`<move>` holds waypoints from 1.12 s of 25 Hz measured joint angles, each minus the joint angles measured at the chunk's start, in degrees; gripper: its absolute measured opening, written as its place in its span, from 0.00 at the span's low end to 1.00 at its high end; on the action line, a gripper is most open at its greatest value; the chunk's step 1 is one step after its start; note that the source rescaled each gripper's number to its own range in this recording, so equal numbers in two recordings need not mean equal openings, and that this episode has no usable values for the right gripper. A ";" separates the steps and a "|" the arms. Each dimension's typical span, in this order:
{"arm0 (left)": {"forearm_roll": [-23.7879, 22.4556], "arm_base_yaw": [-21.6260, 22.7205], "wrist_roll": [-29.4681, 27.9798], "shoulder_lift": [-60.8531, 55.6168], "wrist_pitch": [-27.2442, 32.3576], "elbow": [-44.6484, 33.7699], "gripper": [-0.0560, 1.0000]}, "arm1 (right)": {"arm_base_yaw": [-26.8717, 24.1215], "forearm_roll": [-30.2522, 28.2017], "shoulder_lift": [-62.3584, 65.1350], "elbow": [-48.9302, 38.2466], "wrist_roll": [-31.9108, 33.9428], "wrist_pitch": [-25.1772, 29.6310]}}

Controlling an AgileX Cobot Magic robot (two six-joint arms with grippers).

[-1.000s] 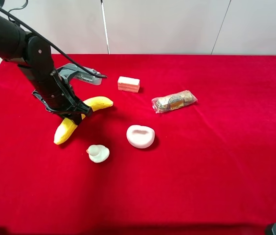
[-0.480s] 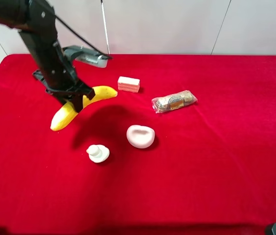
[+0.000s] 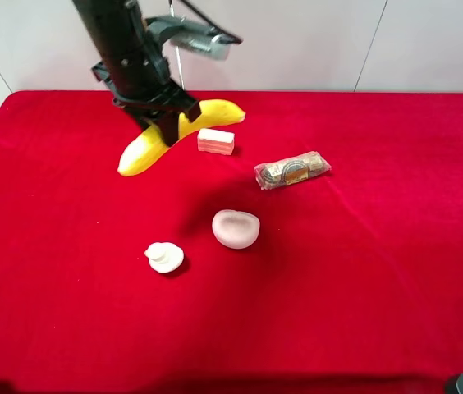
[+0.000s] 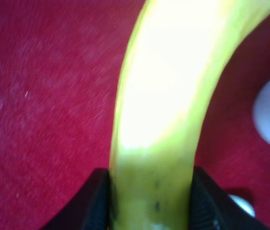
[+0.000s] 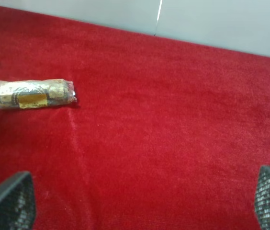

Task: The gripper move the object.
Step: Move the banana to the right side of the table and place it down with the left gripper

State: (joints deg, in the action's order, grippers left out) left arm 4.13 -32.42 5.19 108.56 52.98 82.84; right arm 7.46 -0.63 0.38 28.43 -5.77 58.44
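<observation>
The gripper (image 3: 164, 125) squeezes the banana (image 3: 141, 153) at its middle, so it won't tip out. It seems held high (to miss the pink block (image 3: 216, 141) beside the hand).

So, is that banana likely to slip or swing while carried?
Probably stiff: the banana juts out both sides of the left gripper without sagging. Its smooth, curved skin might let it pivot, though the grip looks near mid-length.

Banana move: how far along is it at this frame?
Done: the left gripper is shut on the banana and holds it off the red cloth. In hand: the banana is in the air, by the pink block. Left: setting it down and releasing; where is not shown.
</observation>
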 joint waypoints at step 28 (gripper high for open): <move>-0.04 -15.35 0.16 0.05 -8.85 11.30 0.05 | 0.00 0.00 0.00 0.00 0.00 0.00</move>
State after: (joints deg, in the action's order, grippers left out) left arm 4.09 -47.76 5.35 108.61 44.12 94.15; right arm 7.46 -0.63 0.38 28.43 -5.77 58.44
